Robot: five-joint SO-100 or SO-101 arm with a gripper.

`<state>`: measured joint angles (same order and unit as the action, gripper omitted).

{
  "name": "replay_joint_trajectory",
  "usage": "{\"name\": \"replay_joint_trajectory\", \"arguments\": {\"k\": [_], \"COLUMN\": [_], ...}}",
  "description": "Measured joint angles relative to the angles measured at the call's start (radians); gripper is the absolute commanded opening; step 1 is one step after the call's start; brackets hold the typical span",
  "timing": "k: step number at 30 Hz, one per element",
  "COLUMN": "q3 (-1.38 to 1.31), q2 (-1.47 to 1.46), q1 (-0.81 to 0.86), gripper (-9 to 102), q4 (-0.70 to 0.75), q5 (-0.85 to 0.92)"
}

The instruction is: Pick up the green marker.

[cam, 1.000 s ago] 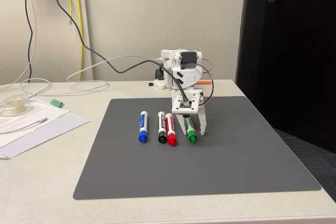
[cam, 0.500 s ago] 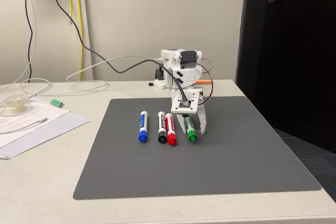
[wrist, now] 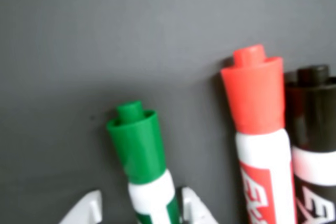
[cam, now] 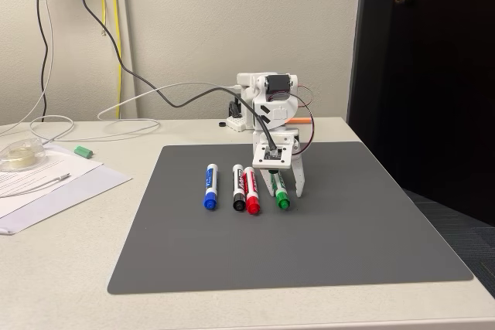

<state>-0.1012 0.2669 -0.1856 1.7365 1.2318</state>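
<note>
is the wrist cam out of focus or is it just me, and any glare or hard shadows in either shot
Wrist view: soft overall, the green marker and red marker have fuzzy edges, and the fingers at the bottom edge are blurred; no glare, only a faint shadow beside each cap. Fixed view: sharp, evenly lit, the grey mat matte, with soft shadows under the gripper.

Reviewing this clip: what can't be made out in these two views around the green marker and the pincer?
- Green marker: in the wrist view the bottom edge cuts off its barrel.
- Pincer: only the fingertips show there, either side of the barrel; contact is unclear.
- Pincer in the fixed view: too small to judge the grip.
- Black marker: cut by the wrist view's right edge.
</note>
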Motion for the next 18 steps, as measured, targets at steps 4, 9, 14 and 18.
{"name": "replay_joint_trajectory", "arguments": {"k": [4,9,14,18], "q3": [0.017,0.066,0.080,0.080], "q2": [0.006,0.018,0.025,0.025], "q1": [0.000,0.000,0.000,0.000], "gripper": [24,24,19,15], "q4": [0.000,0.000,0.000,0.000], "q5": [0.000,0.000,0.000,0.000]}}
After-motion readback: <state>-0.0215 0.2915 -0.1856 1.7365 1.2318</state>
